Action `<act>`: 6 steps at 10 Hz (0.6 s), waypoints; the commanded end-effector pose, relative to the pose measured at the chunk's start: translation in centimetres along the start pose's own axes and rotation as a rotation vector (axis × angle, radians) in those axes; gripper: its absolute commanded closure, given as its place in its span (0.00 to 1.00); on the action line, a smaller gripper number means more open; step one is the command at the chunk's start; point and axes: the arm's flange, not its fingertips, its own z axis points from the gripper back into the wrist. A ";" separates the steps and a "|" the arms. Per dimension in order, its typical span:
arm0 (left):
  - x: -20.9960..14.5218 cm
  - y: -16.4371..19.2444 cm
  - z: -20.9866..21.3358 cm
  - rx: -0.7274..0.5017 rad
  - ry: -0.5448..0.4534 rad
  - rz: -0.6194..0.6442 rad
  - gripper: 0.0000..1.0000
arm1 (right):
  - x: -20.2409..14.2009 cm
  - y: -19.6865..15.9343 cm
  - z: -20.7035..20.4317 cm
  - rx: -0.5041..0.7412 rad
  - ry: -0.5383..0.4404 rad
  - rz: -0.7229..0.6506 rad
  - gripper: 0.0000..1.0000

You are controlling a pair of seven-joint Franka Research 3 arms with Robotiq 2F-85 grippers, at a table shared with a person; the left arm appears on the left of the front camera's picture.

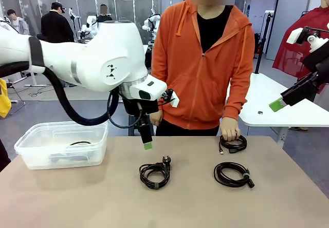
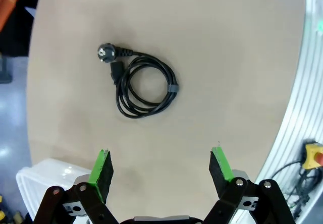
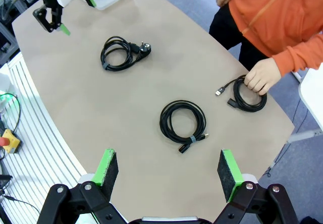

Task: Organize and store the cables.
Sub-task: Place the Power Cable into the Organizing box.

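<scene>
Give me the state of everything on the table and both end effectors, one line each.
Left end effector: open, empty, above table.
Right end effector: open, empty, raised.
Plug cable: coiled, loose on table.
Middle cable: coiled, loose on table.
Far cable: coiled, under person's hand.
Bin: lidless, black cord inside.

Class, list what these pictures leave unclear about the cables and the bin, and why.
- Front view: contents of the bin; its cloudy wall blurs a dark cord inside.
- Front view: the far cable, partly under the person's hand.
- Front view: connector type on the near right cable, too small.
</scene>
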 end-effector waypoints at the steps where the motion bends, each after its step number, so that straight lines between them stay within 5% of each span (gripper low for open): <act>1: 1.1 0.4 1.0 0.017 0.040 0.009 0.04 | -0.1 -0.1 0.0 0.004 -0.001 0.004 0.00; 6: 0.6 0.2 0.1 0.004 0.006 -0.010 0.04 | -0.1 -0.1 0.0 0.004 -0.001 0.004 0.00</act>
